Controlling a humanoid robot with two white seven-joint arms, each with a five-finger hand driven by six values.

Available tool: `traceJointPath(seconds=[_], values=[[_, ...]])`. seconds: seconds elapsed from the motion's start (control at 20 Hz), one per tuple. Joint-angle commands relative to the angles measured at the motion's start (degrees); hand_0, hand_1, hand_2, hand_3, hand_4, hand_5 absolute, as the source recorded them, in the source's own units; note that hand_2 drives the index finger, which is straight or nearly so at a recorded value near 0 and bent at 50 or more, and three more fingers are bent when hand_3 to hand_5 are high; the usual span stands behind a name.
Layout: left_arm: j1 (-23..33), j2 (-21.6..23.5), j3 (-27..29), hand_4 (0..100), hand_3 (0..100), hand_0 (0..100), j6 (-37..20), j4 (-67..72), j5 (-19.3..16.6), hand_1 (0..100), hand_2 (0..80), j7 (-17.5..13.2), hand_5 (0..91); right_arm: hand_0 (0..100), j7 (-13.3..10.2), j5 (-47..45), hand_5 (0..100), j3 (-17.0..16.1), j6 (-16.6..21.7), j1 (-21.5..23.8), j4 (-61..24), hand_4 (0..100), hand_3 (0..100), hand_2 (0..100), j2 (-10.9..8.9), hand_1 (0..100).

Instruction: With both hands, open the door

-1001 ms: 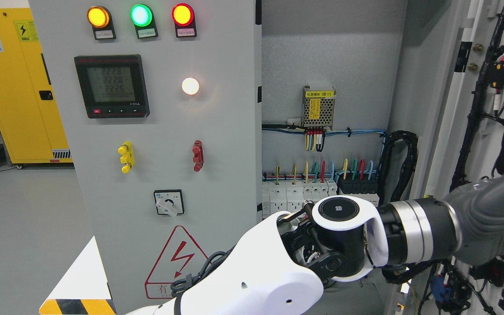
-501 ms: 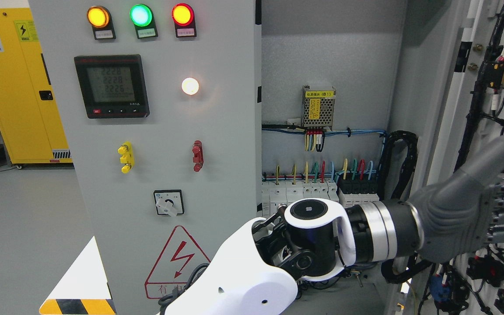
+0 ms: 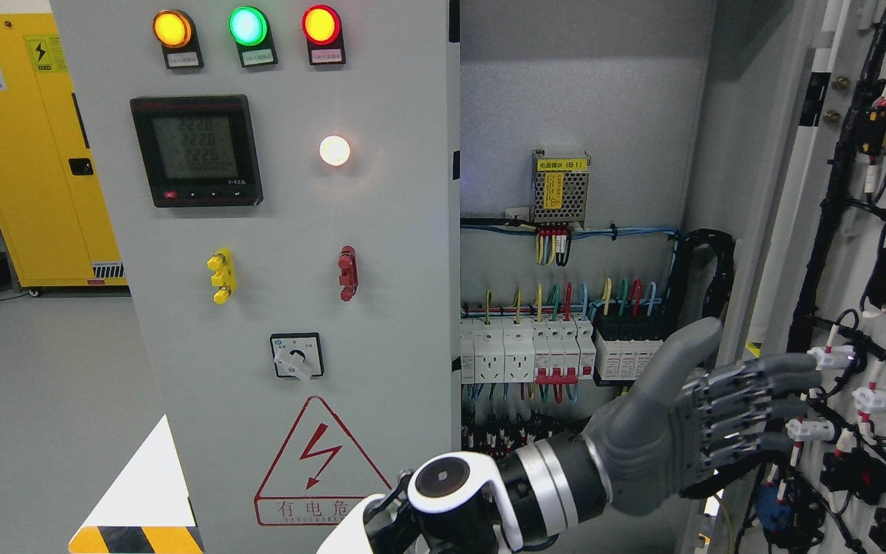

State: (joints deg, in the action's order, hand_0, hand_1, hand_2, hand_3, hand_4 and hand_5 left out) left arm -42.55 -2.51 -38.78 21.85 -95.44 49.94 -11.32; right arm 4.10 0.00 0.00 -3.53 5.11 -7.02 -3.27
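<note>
The right door point(image 3: 858, 192) of the cabinet stood swung open at the far right, wiring harness facing you. Your left hand point(image 3: 689, 431) reached across from bottom centre, fingers point(image 3: 758, 385) straight and apart, holding nothing, tips near the door's white connectors point(image 3: 835, 358). If you had pushed from there, I judged a finger could snag a cable or knock a connector loose. Left of that door, the cabinet interior point(image 3: 574, 100) held a power supply point(image 3: 561, 187) and a breaker row point(image 3: 527, 350). The left door point(image 3: 397, 231) remained closed.
</note>
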Motion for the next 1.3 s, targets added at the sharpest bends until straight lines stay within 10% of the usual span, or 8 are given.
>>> traceJointPath(seconds=[0.0,0.7,1.25], values=[[19.49,6.63,4.33,0,0,0,-6.17,-6.77,-9.32,0,0.0,-0.80,0.0,20,0.03,-1.14,0,-1.23,0.01,-0.01,-0.01,0,0,0,-0.07,12],[45.35,14.03,13.98,0,0,0,-21.05,11.82,-20.67,0,0.0,-0.89,0.0,20,0.03,-1.14,0,-1.23,0.01,-0.01,-0.01,0,0,0,0.02,12],[47.83,7.10,25.92,0,0,0,-25.18,53.47,-20.41,0,0.0,-0.81,0.0,20,0.03,-1.14,0,-1.23,0.01,-0.01,-0.18,0,0,0,-0.07,12]])
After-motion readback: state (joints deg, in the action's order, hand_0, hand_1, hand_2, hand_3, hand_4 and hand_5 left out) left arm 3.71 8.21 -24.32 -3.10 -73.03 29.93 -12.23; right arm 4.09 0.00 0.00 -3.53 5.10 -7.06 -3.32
